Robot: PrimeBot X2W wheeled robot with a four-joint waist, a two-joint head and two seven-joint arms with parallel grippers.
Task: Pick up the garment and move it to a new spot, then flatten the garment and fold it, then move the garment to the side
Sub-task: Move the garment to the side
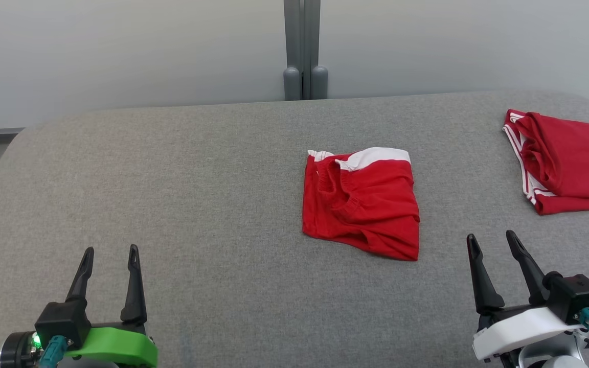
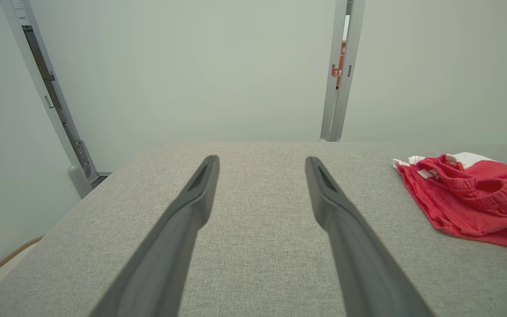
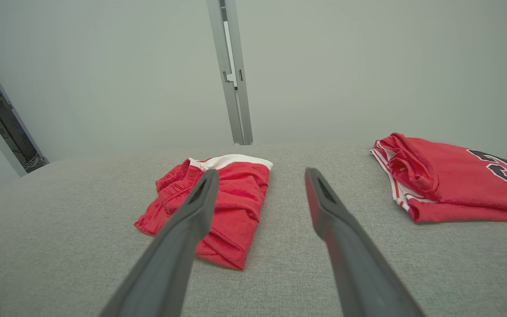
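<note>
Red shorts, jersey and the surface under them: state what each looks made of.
Red shorts: soft matte knit, likely cotton; it creases, with a gathered elastic waistband. Jersey: smoother, thinner fabric, probably synthetic, with striped trim. Surface: grey woven upholstery cloth, matte; visible heathered weave, seemingly padded at its rounded edges.

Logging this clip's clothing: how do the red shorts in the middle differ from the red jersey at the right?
The shorts carry a plain white band and no print; the jersey has dark numerals and striped white trim. The shorts look smaller. Both are red and folded.
</note>
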